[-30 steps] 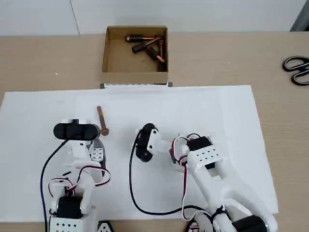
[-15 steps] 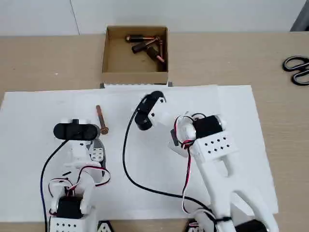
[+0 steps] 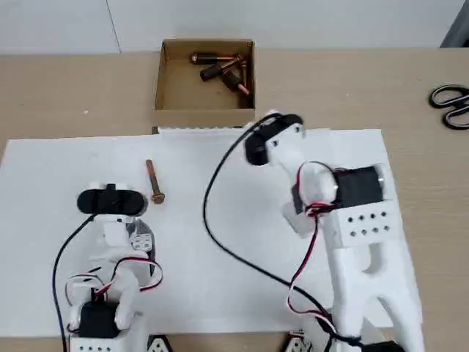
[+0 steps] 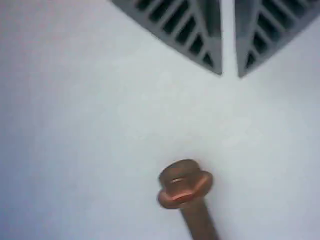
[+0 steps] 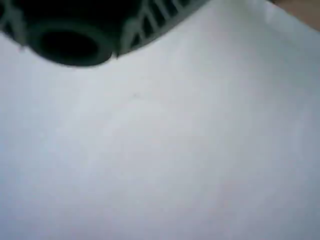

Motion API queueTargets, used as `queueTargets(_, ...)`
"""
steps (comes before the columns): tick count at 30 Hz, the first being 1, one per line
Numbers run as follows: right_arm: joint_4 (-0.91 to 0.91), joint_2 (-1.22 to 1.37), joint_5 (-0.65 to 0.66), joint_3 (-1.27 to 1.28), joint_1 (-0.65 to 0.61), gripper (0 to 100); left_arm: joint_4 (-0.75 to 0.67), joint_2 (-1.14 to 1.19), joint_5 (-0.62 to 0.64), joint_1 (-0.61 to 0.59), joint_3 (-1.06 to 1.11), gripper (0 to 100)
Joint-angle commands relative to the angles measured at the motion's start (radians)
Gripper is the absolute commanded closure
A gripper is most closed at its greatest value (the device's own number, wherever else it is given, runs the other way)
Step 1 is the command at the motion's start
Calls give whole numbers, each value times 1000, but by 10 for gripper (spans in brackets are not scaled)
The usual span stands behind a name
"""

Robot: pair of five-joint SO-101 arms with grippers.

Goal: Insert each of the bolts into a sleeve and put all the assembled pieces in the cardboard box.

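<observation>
A copper bolt (image 3: pixel 153 182) lies on the white paper (image 3: pixel 66 169), its flanged head (image 4: pixel 185 183) just beyond my left gripper (image 4: pixel 228 71). That gripper hangs over bare paper, and its grey ribbed fingers (image 4: pixel 200 30) are shut with nothing between them. My right gripper (image 5: pixel 75 30) is shut on a dark sleeve (image 5: pixel 70 46), whose open bore faces the camera over white paper. In the high view the right arm (image 3: pixel 352 205) stretches toward the cardboard box (image 3: pixel 170 88), which holds several assembled pieces (image 3: pixel 223 67).
Black scissors (image 3: pixel 451 106) lie at the far right on the wooden table (image 3: pixel 73 88). A black cable (image 3: pixel 220 220) loops across the paper between the two arms.
My right arm has swung up and to the right, from near the bolt toward the box's near right corner. The left arm drew back slightly. The bolt has not moved.
</observation>
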Motion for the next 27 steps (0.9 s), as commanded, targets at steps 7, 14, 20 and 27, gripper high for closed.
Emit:
queueTargets(7,21,-36,-11,9,231,995,109,138,-61,-23,-349,994)
queueTargets(14,21,-39,-54,104,234,995,265,687,-58,2,-872,994)
queueTargets(20,18,-39,-95,106,234,995,423,1122,133,-6,-1279,994)
queueTargets(27,16,-39,-95,106,236,995,437,1462,259,2,-1443,994)
